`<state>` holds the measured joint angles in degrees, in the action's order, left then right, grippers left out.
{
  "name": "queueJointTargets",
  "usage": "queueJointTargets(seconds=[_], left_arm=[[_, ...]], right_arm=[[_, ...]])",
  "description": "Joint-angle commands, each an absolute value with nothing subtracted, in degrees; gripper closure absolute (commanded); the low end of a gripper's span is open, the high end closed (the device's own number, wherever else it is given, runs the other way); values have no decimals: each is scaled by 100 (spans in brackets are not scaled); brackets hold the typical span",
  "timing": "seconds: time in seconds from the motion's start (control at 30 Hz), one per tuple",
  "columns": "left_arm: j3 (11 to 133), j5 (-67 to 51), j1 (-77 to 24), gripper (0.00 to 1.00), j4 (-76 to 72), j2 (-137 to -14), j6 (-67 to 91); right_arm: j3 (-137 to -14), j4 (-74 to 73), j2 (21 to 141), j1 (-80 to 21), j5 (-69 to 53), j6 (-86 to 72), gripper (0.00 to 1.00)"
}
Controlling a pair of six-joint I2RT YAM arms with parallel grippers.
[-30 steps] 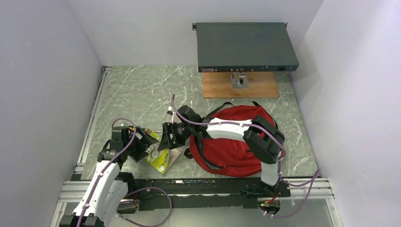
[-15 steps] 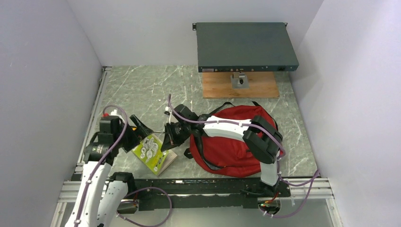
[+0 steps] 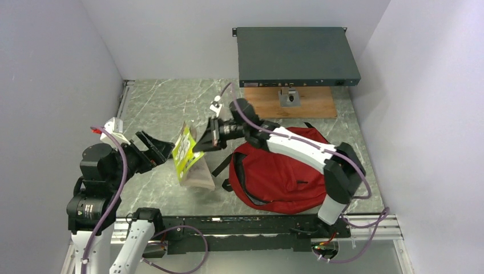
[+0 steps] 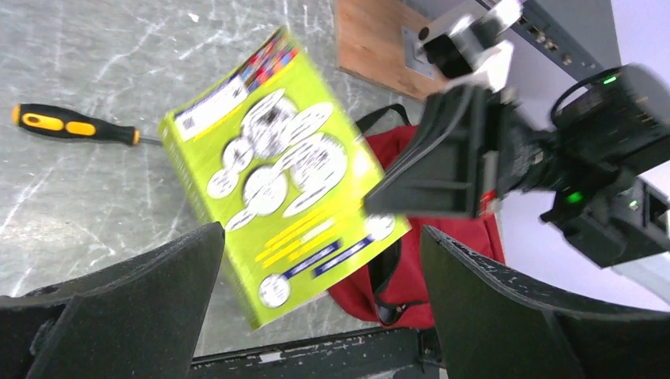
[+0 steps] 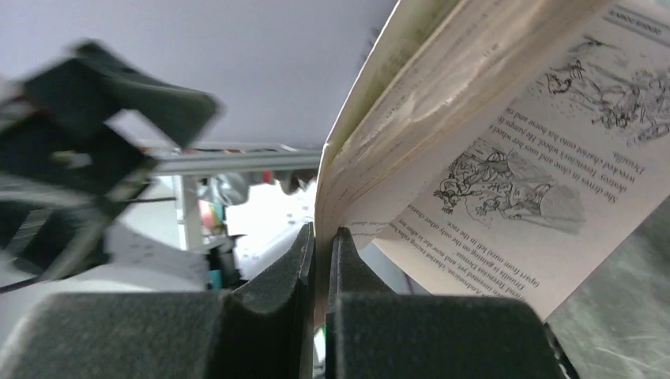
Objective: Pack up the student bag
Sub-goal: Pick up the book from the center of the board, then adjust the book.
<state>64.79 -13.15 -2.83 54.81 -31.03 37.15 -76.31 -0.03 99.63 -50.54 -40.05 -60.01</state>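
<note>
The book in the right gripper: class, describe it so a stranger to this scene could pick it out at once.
Find the big dark red backpack on the grey marbled table. Just left of it the right gripper pinches a book. It is the only lime-green thing there, its cover dotted with white ovals.

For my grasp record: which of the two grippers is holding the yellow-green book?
The right gripper: its jaws are pinched shut on the cover of the yellow-green book. The left gripper stands wide open, gripping nothing.
</note>
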Motion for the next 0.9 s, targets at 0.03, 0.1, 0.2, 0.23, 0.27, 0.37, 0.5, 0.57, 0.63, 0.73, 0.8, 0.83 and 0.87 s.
queueJointTargets(seconds=[0.03,0.1,0.2,0.23,0.27,0.37,0.5,0.57,0.63,0.73,0.8,0.83,0.87], left_arm=[[6275,-2177,-299,0,5131,-3074,3974],[6047,-2520,-299,0,4870,-3099,4176],[5688,-3043,-299,0,4461,-3194,4523],[5605,-3179,-299,0,4317,-3225,4678],[5507,-3336,-296,0,4150,-3245,4850],[5042,-3828,-290,0,3225,-3169,5544],[3838,-4599,-291,0,1167,-3031,7225],[3185,-4836,-298,0,10,-2988,8124],[2708,-4912,-299,0,-845,-2950,8783],[2377,-5006,-318,0,-1474,-2978,9305],[2294,-5043,-337,0,-1743,-2999,9543],[2264,-5040,-361,0,-1875,-3009,9667],[2247,-5044,-387,0,-1962,-3034,9778]], right_arm=[[-7503,1557,8854,-4449,-4646,-6948,100],[-7339,1745,8632,-4263,-4730,-7058,100],[-7035,2201,8285,-4080,-4803,-7246,100],[-6944,2338,8195,-4044,-4807,-7292,100],[-6864,2436,8102,-4023,-4808,-7335,100],[-6599,2836,7864,-3991,-4805,-7473,100],[-6287,3245,7600,-3951,-4742,-7620,100],[-6211,3364,7551,-3947,-4733,-7686,100],[-6120,3560,7541,-3939,-4751,-7797,100],[-6012,3875,7545,-3938,-4784,-7951,100],[-5990,3952,7558,-3937,-4800,-7959,100],[-5977,3996,7567,-3935,-4799,-7949,100],[-5958,4069,7577,-3935,-4801,-7952,100]])
